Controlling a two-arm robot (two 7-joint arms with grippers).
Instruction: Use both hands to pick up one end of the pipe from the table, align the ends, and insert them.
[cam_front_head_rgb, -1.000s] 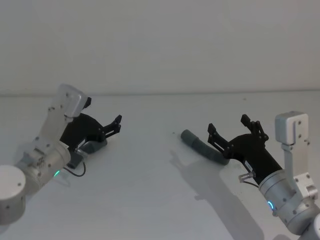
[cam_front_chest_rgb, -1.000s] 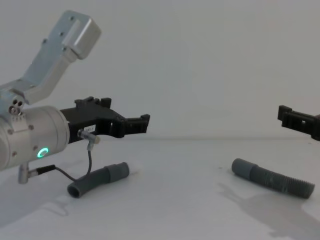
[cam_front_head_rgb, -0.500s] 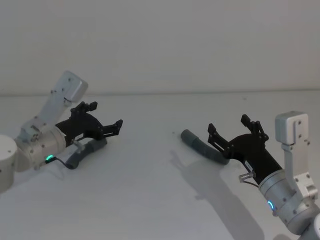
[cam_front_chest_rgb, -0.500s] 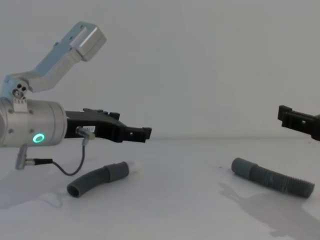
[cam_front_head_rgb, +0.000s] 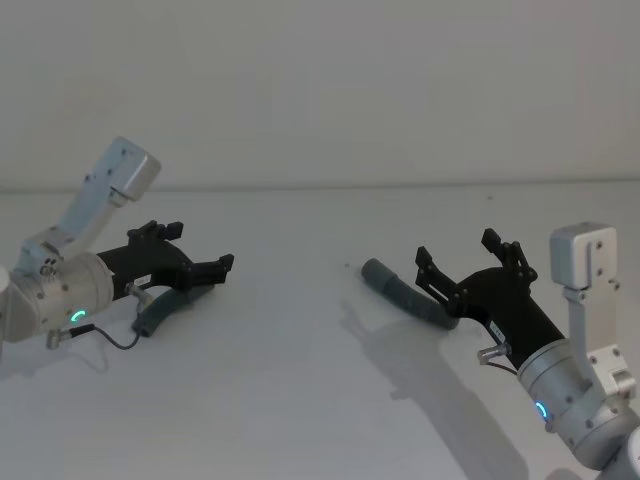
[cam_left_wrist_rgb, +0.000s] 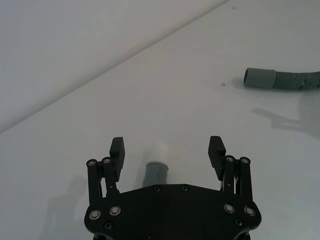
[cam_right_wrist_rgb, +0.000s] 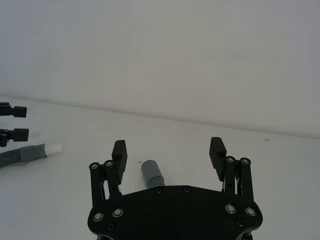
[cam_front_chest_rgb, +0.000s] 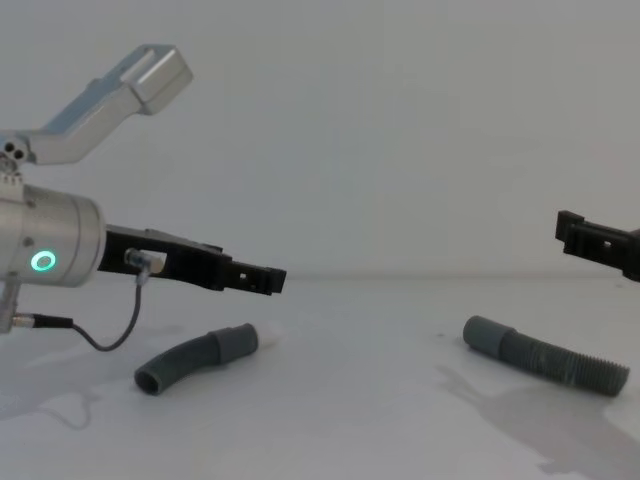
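Note:
Two dark-grey corrugated pieces of the pipe lie apart on the white table (cam_front_head_rgb: 300, 400). The left piece (cam_front_head_rgb: 158, 311) (cam_front_chest_rgb: 190, 359) is curved, with a grey cuff (cam_front_chest_rgb: 236, 342) (cam_left_wrist_rgb: 156, 173) and a white tip (cam_left_wrist_rgb: 159, 150). My left gripper (cam_front_head_rgb: 205, 258) (cam_left_wrist_rgb: 166, 147) hovers open just above it, jaws either side of the cuff. The right piece (cam_front_head_rgb: 402, 291) (cam_front_chest_rgb: 545, 357) lies straight, its plain cuff (cam_front_chest_rgb: 484, 335) (cam_right_wrist_rgb: 151, 173) pointing left. My right gripper (cam_front_head_rgb: 457, 250) (cam_right_wrist_rgb: 168, 148) (cam_front_chest_rgb: 590, 240) hangs open over its tail half.
A plain pale wall stands behind the table's far edge. A thin black cable (cam_front_chest_rgb: 110, 335) loops under the left wrist. The right wrist view catches the left piece (cam_right_wrist_rgb: 30, 152) and the left gripper (cam_right_wrist_rgb: 12, 129) far off.
My left arm has drawn back to the left and lowered, bringing its open gripper flatter and closer to the curved piece. The right arm and both pieces have not moved.

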